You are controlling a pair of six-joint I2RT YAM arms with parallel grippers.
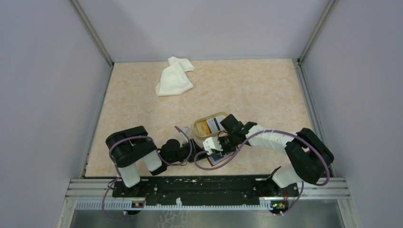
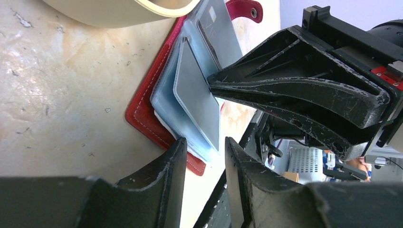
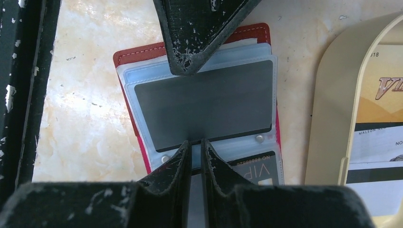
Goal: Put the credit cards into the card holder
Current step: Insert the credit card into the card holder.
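Note:
The red card holder [image 1: 216, 160] lies open on the table near the front edge, clear pockets up; it also shows in the left wrist view [image 2: 142, 114] and the right wrist view [image 3: 138, 54]. My right gripper [image 3: 196, 142] is shut on the edge of a dark grey credit card [image 3: 204, 102] that lies at the upper clear pocket. A dark VIP card [image 3: 256, 168] sits in the lower pocket. My left gripper [image 2: 204, 142] is open, its tips at the holder's edge, and it shows from above in the right wrist view [image 3: 185, 69]. A yellow-orange card [image 1: 205, 126] and white cards [image 3: 380, 142] lie in the tan dish [image 1: 205, 118].
The tan oval dish [image 3: 328, 118] stands right beside the holder. A crumpled white cloth [image 1: 175, 77] lies at the back of the table. Metal rails and grey walls bound the table, with the black rail [image 1: 204, 185] at the front.

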